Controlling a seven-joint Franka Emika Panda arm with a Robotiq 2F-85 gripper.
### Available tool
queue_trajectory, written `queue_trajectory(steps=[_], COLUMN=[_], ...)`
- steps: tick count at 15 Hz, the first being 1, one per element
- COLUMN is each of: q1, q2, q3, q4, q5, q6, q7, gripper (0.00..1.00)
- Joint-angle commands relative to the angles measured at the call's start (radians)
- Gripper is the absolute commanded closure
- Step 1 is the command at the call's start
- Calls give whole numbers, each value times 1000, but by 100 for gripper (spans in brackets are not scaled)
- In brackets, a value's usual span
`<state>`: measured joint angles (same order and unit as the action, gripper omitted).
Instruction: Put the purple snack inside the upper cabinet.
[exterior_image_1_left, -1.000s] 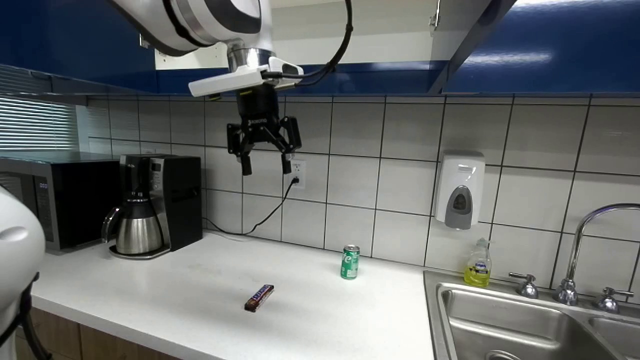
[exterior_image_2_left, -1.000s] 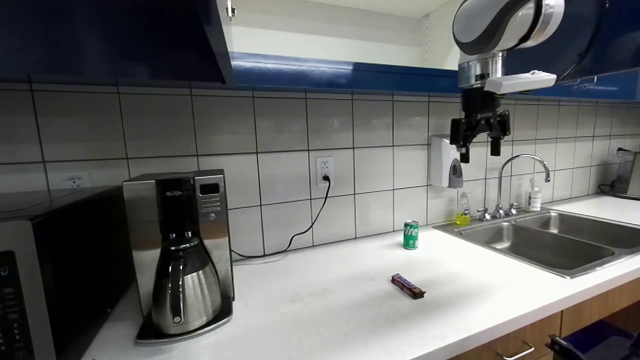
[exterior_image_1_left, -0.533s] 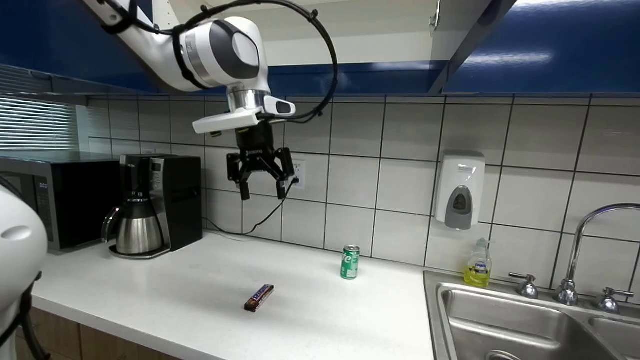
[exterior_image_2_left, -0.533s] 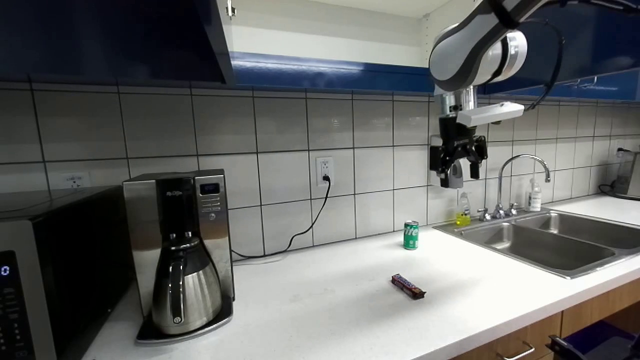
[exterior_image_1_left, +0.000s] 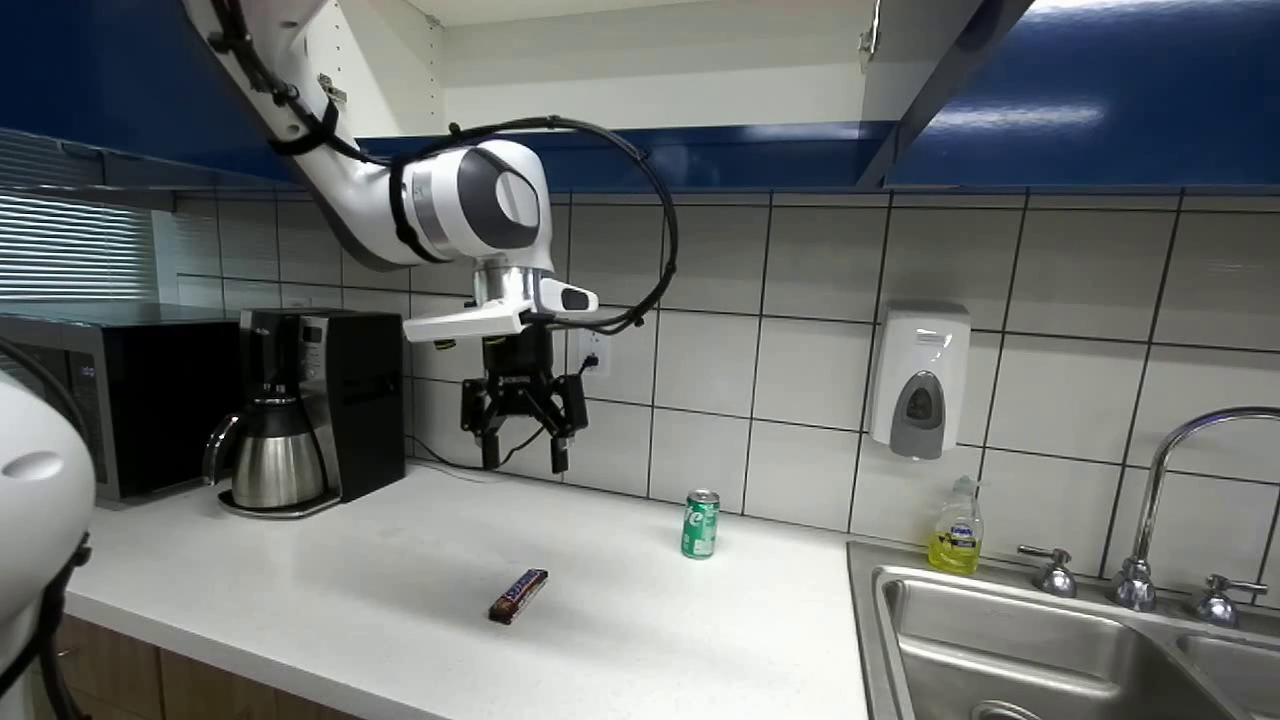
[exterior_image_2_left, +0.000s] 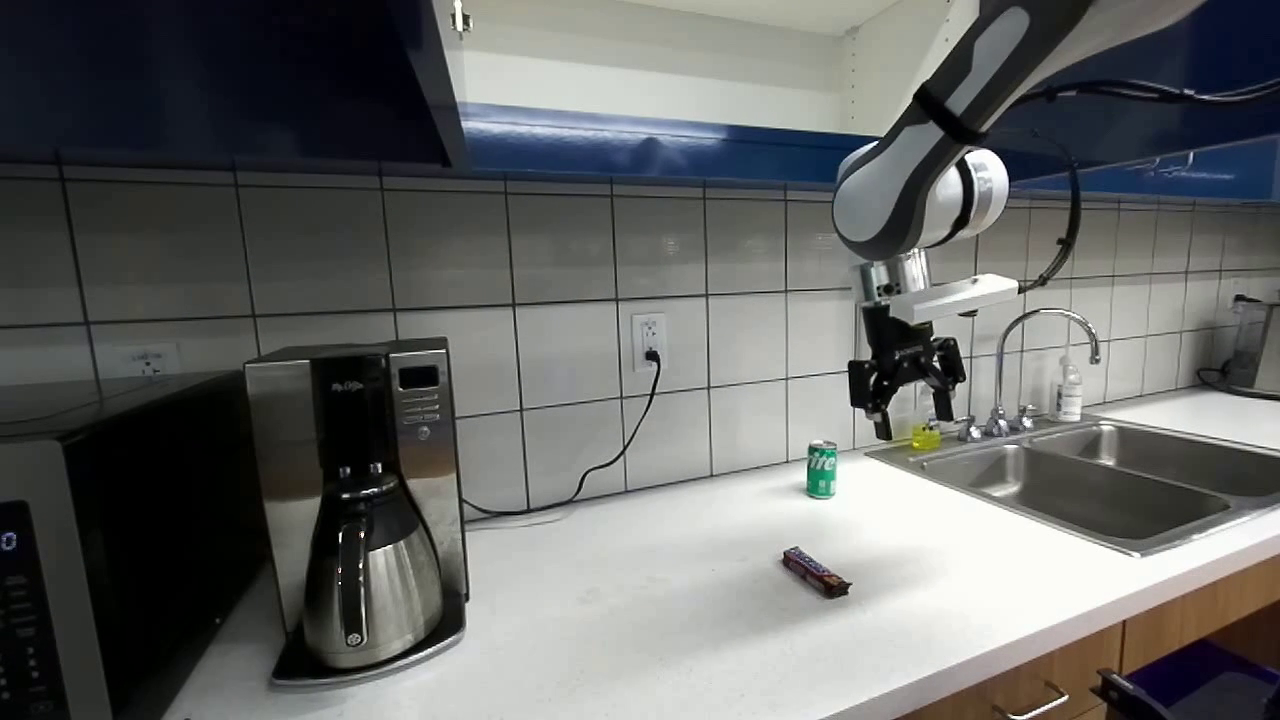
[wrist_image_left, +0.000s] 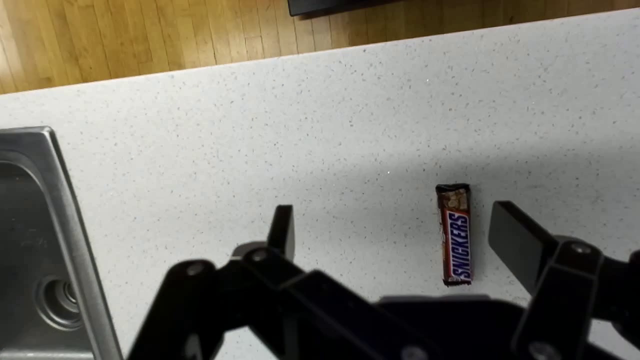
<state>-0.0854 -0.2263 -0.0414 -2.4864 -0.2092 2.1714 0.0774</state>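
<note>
The purple snack, a small dark bar-shaped packet, lies flat on the white counter in both exterior views (exterior_image_1_left: 518, 596) (exterior_image_2_left: 816, 573). It also shows in the wrist view (wrist_image_left: 456, 235), between the lines of the two fingers and nearer the right-hand one. My gripper (exterior_image_1_left: 525, 455) is open and empty, pointing down well above the counter; it also shows in an exterior view (exterior_image_2_left: 912, 415) and in the wrist view (wrist_image_left: 395, 230). The upper cabinet stands open above the counter, its white interior showing in both exterior views (exterior_image_1_left: 680, 85) (exterior_image_2_left: 650, 70). The arm passes in front of part of it.
A green can (exterior_image_1_left: 700, 524) stands near the tiled wall. A coffee maker (exterior_image_2_left: 355, 510) and a microwave (exterior_image_1_left: 120, 400) stand at one end. A steel sink (exterior_image_2_left: 1100, 480) with a faucet (exterior_image_1_left: 1155, 490) and a soap bottle (exterior_image_1_left: 956, 530) is at the other. A soap dispenser (exterior_image_1_left: 920, 380) hangs on the wall.
My gripper has moved down from cabinet height toward the counter, staying open. More of the cabinet interior shows in an exterior view. The snack and the can have not moved.
</note>
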Motion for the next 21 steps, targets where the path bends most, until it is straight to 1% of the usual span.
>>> queue_trajectory(steps=[1,5,12,15,17,21], q1=[0,-1,2,15,26,49], q2=[56,92,197,258,291,353], q3=[2,-9,-23,-17,-10,13], q4=[11,1,-2,8,14,38], q5=[5,30,56,83,131,228], q6=[26,61,193,282,337,396], q7=[34,30,40,-3,-52,-131], gripper=[0,0,0,0,0,0])
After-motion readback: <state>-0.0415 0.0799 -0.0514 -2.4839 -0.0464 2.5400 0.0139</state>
